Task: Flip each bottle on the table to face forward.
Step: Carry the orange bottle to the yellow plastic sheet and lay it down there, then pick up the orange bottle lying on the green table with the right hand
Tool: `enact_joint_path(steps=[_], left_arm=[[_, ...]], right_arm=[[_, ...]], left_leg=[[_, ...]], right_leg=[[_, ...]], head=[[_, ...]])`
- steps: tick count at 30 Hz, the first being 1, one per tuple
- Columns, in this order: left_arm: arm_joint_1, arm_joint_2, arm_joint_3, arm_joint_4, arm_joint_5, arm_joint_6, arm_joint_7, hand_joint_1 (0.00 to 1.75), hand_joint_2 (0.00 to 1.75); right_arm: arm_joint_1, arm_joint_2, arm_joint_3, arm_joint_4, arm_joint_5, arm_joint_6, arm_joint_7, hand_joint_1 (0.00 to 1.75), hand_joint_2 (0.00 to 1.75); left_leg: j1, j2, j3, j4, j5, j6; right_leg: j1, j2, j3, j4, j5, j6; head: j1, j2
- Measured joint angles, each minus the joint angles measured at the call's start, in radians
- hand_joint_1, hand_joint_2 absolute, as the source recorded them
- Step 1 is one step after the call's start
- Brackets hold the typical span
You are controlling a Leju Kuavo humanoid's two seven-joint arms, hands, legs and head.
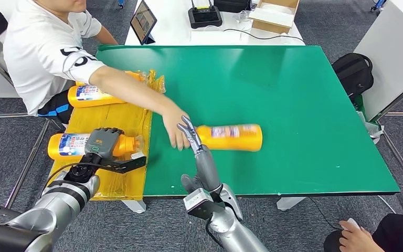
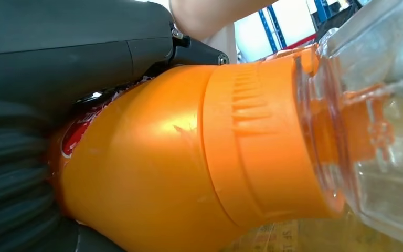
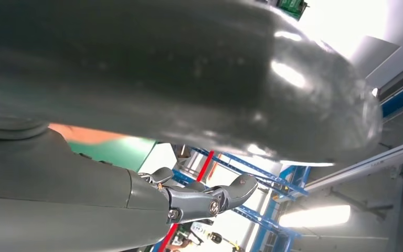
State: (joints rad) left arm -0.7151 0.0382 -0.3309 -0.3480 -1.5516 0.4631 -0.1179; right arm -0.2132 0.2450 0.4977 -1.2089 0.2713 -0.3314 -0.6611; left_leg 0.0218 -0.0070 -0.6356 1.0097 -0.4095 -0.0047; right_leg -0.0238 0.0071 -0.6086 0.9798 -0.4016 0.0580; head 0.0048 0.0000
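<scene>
Here your left robot hand (image 1: 103,140) grips the near bottle (image 1: 69,145), which lies on its side on the yellow sheet (image 1: 116,118) at the left of the green surface (image 1: 294,105). Behind it lies a second bottle (image 1: 90,95). To the right, a person's hand (image 1: 176,127) rests at the neck end of a third bottle (image 1: 231,137), lying mid-surface, just beside your right robot hand (image 1: 193,137), whose fingers are spread and hold nothing
</scene>
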Motion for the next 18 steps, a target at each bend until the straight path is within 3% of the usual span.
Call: enact_joint_path(steps=[1, 4, 5, 18], left_arm=[[-0.003, 0.000, 0.001, 0.002, 0.008, -0.022, -0.004, 1.43, 1.75], [-0.007, 0.001, 0.008, 0.007, 0.043, -0.068, -0.016, 0.12, 1.75], [-0.007, 0.001, 0.015, 0.009, 0.061, -0.079, -0.021, 0.00, 1.75], [-0.007, -0.005, 0.105, 0.010, 0.148, -0.124, -0.049, 0.00, 1.75]], right_arm=[[0.002, 0.000, 0.000, 0.000, -0.001, 0.004, 0.001, 0.00, 0.00], [0.008, 0.000, 0.000, 0.000, -0.001, 0.012, 0.003, 0.00, 0.00], [0.010, 0.000, 0.000, 0.000, 0.000, 0.014, 0.004, 0.00, 0.00], [0.021, 0.000, 0.000, 0.000, 0.003, 0.020, 0.009, 0.00, 0.00]], left_leg=[[0.000, 0.000, 0.000, 0.000, 0.000, 0.000], [0.000, -0.001, 0.002, 0.000, 0.000, 0.000], [0.000, -0.001, 0.002, 0.000, 0.000, 0.000], [0.000, -0.001, 0.005, 0.000, 0.000, 0.000]], right_leg=[[0.000, 0.000, 0.000, 0.000, 0.000, 0.000], [0.000, 0.000, 0.001, 0.000, 0.000, 0.000], [0.000, 0.000, 0.002, 0.000, 0.000, 0.000], [0.000, 0.000, 0.004, 0.000, 0.000, 0.000]], head=[[0.000, 0.000], [0.000, 0.000], [0.000, 0.000], [0.000, 0.000]])
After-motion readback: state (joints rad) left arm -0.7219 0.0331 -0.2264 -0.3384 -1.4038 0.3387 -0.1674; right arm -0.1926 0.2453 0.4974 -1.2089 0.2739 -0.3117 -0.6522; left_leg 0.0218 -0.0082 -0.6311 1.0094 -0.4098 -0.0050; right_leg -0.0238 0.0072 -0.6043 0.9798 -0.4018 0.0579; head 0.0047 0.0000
